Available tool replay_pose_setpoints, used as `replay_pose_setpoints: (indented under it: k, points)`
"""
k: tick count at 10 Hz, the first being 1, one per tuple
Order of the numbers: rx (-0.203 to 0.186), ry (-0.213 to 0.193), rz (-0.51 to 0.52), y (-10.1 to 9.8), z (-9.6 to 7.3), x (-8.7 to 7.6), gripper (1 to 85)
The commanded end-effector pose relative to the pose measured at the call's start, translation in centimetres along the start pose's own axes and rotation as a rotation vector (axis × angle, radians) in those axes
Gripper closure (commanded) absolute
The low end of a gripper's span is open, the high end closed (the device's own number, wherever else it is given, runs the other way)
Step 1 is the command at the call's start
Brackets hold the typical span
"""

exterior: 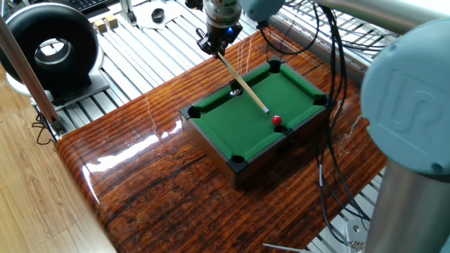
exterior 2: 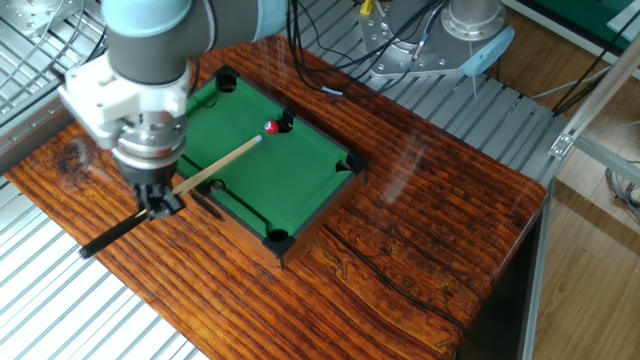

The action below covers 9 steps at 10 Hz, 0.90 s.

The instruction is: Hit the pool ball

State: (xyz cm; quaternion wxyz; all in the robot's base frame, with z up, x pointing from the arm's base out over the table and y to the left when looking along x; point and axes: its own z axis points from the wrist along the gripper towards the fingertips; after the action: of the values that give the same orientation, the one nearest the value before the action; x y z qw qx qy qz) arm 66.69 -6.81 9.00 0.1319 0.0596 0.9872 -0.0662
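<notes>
Green felt covers the small pool table, which sits on a glossy wooden tabletop. I see the red ball on the felt, just beside a side pocket at the rail. My gripper is closed on the cue, outside the table on the opposite long side. The cue slants over the rail and across the felt toward the ball. In the other fixed view its tip is very near the ball; I cannot tell if they touch. The dark butt end sticks out behind the gripper.
</notes>
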Motion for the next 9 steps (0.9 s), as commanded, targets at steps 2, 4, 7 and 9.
replay_pose_setpoints:
  k: [2,4,7,9]
  points:
    - [-0.006,0.005,0.004,-0.7,-0.3,2.1,84.7]
    - [-0.012,0.006,0.021,-0.1,-0.4,2.6,84.7]
    - [-0.008,0.003,-0.017,-1.2,-0.7,1.2,84.7]
    - [-0.037,0.016,-0.011,-0.7,-0.9,-0.6,84.7]
